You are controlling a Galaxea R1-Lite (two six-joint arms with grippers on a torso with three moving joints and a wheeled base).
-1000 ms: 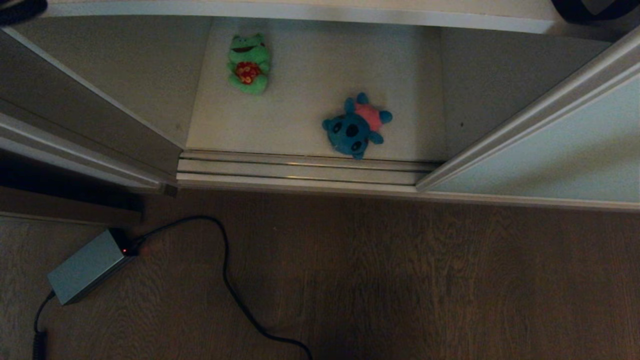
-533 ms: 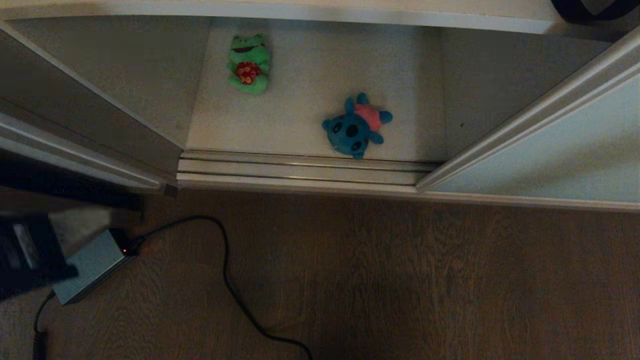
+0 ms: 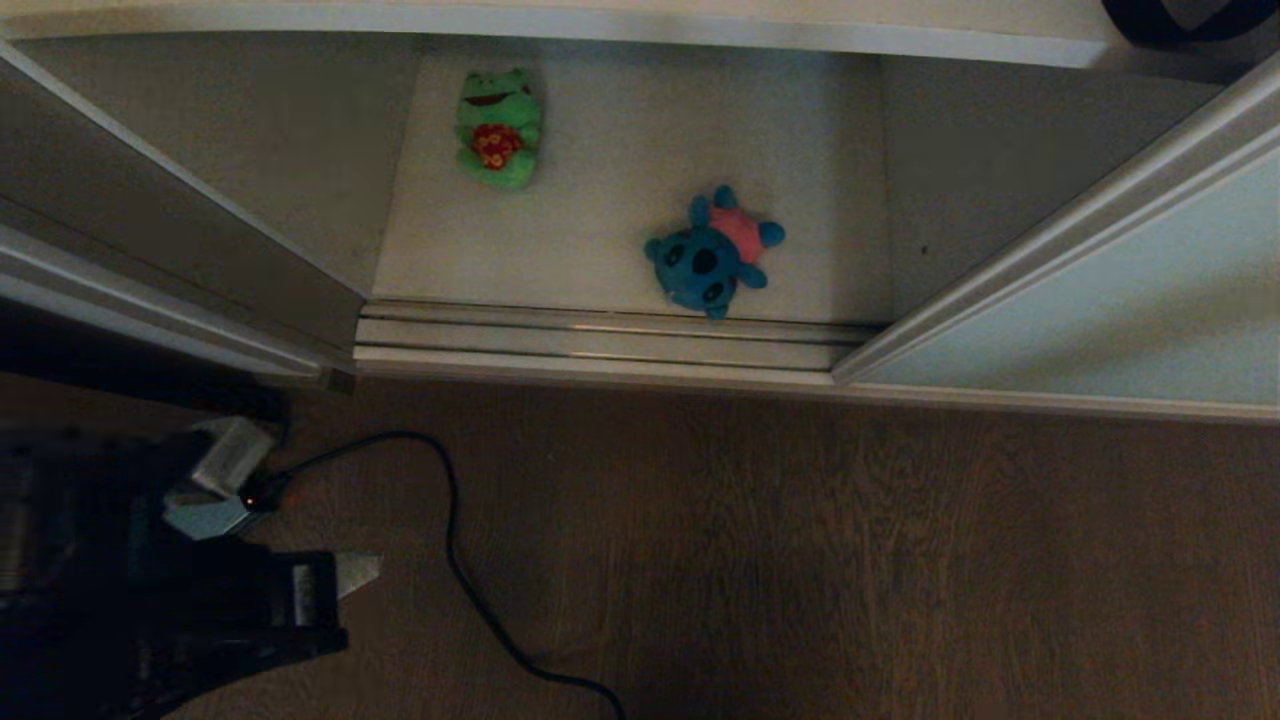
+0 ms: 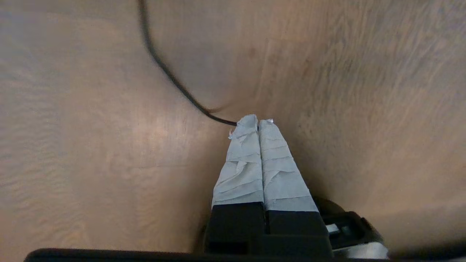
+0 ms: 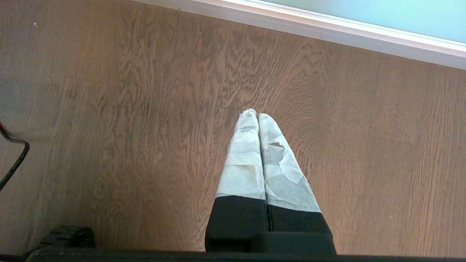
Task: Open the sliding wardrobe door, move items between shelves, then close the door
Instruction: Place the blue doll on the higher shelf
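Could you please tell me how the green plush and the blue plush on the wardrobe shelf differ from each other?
The green plush has a red patch on its front; the blue plush has a pink back and dark eyes. The green plush lies deep in the wardrobe, towards the left; the blue plush lies near the front track, towards the right. The green one lies nearly straight, the blue one tilted. Both are small, untouched, and rest on the same shelf.

door open, blue plush on shelf (low)

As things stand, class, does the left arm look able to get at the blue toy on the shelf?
Probably yes. The door is slid aside, and nothing stands between the left gripper, shut over the floor, and the blue toy.
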